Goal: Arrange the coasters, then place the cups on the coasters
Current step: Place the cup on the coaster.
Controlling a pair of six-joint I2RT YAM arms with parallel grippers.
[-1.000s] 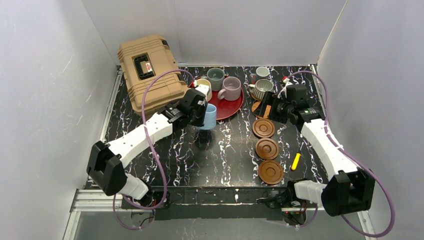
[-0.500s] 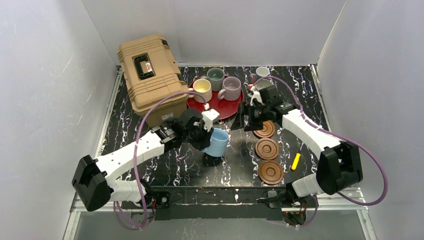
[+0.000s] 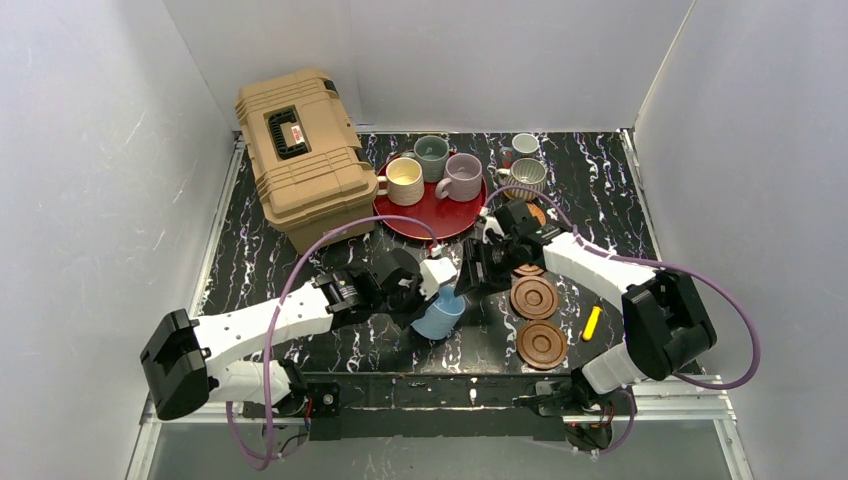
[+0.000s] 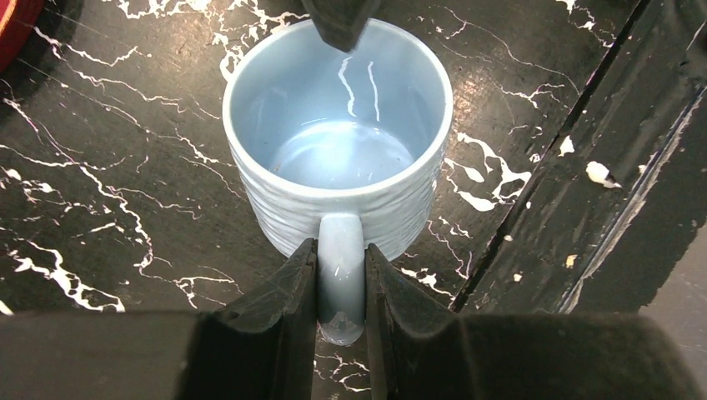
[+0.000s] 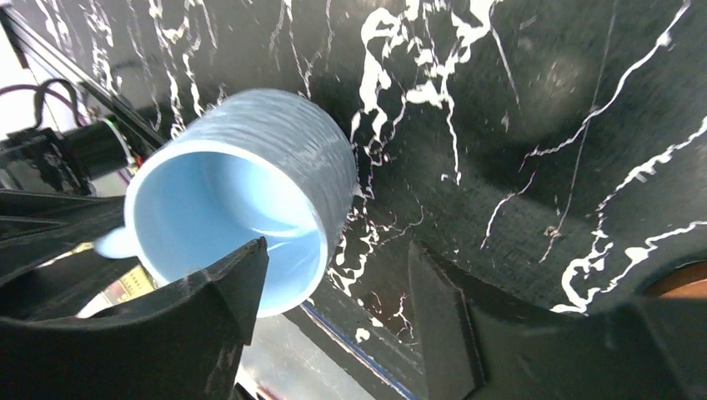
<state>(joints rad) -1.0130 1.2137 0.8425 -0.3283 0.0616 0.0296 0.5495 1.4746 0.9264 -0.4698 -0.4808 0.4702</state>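
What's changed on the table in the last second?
The left gripper, shut on the handle of the light blue mug, carried it from beside the red tray toward the near edge. The right gripper swung left from the far right and straddles the mug's wall, jaws open. The brown coasters, the mugs on the tray and the toolbox stayed put.

Bright, even overhead light casts soft shadows, white glare streaks inside the light blue mug, and wrist-view foregrounds look slightly soft.
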